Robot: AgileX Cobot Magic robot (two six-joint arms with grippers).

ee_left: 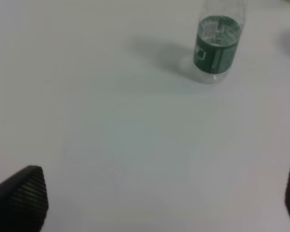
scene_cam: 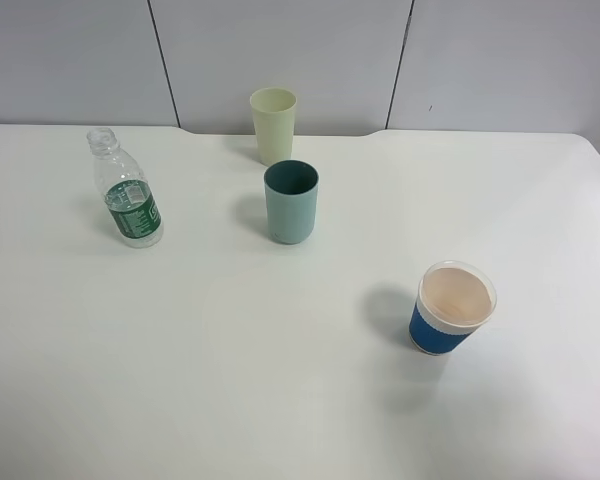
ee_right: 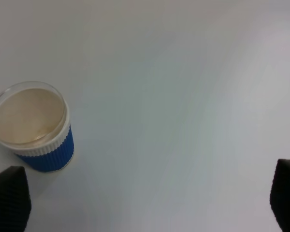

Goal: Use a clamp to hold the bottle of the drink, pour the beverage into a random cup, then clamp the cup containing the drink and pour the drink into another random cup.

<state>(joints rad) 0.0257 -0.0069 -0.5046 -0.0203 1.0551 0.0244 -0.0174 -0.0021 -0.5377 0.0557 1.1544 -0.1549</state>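
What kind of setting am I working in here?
Likely a lab or office test bench: a bare white table against grey wall panels, staged with only a water bottle and three cups.

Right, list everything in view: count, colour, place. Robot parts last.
bottle: one, clear with green-and-white label, uncapped, upright, left side of the table.
pale yellow-green cup: one, upright, at the far edge, middle.
teal cup: one, darker inside, upright, just in front of the pale one.
blue paper cup: one, white rim, upright, right side, nearest the camera.
table: one, white.
left hand: black fingers wide open, holding nothing, short of the bottle.
right hand: black fingers wide open, holding nothing, near the blue paper cup.
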